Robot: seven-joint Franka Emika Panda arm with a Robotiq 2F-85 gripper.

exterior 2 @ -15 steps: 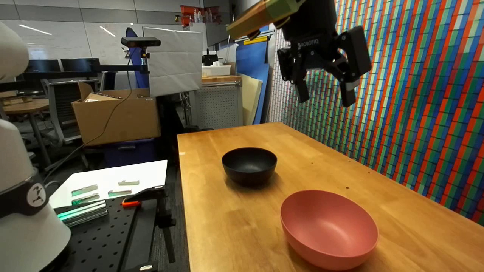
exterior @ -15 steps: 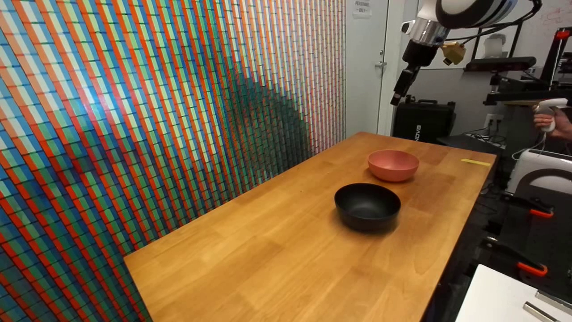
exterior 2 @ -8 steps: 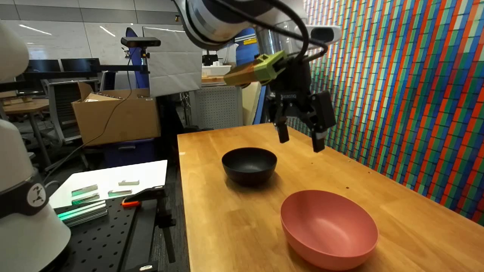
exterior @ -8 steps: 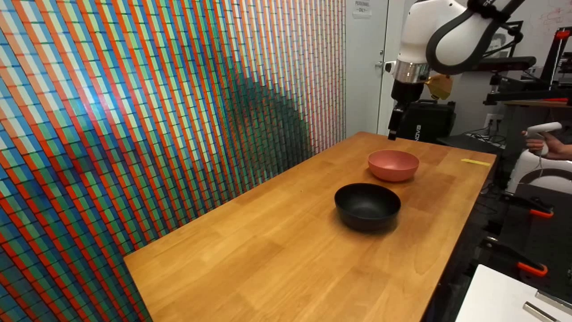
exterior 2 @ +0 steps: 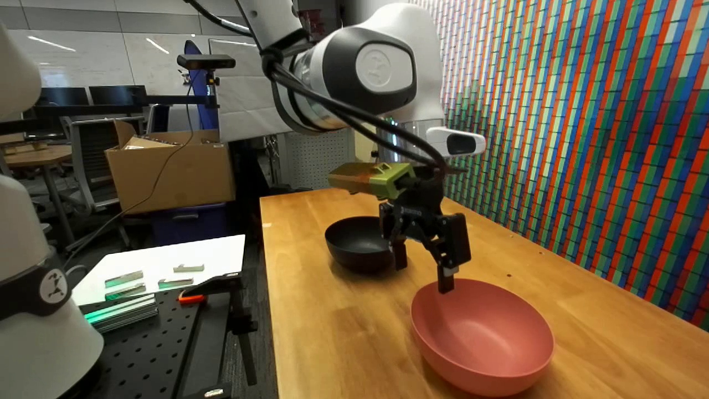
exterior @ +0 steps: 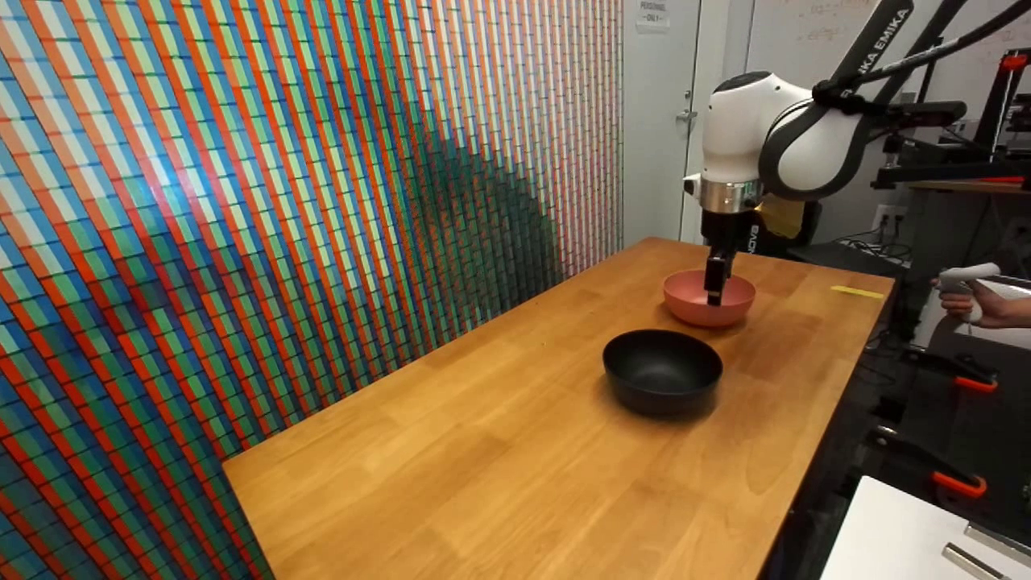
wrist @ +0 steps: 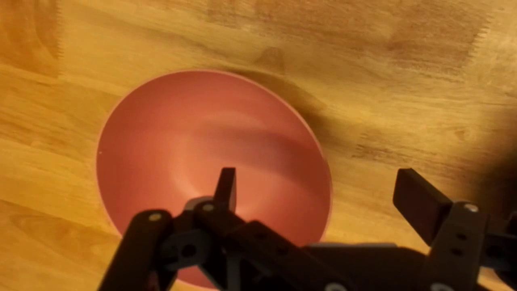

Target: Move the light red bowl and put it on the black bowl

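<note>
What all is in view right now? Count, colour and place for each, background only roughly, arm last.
light red bowl: 1, light red, on the table
black bowl: 1, black, on the table, standing apart
table: 1, brown wood, under both bowls
yellow strip: 1, yellow, on the table
patterned wall: 1, multicoloured, beside the table
door: 1, whitish, beyond the table
cardboard box: 1, brown, in the background
white panel: 1, white, beside the table
hand: 1, skin-toned, past the table edge, gripping a white controller
arm: 1, white-and-black, over the table
gripper: 1, black, open, straddling the light red bowl's rim in the wrist view
</note>
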